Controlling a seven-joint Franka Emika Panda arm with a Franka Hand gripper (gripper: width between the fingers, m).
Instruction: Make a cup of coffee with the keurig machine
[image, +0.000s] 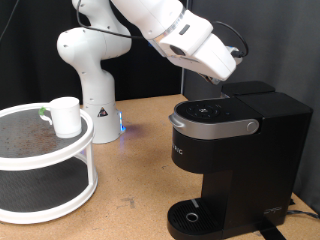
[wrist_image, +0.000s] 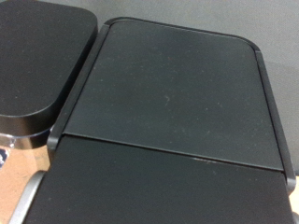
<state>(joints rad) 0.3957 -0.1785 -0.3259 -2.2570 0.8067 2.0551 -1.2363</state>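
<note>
The black keurig machine (image: 238, 150) stands at the exterior view's right, its lid down, with the grey handle (image: 212, 126) in front and the round drip tray (image: 191, 215) bare. My gripper (image: 227, 80) hangs just above the back of the lid; its fingers do not show clearly. The wrist view is filled by the flat black lid (wrist_image: 177, 93) from very close, with no fingers in it. The small white cup (image: 66, 116) stands on the top tier of a round white shelf (image: 60, 150) at the exterior view's left, far from the gripper.
A small green bit sits on the cup's handle. The arm's white base (image: 92, 90) stands behind, with a blue light at its foot. The machine's tank cover (wrist_image: 37, 65) adjoins the lid. A wooden tabletop (image: 140, 190) lies between shelf and machine.
</note>
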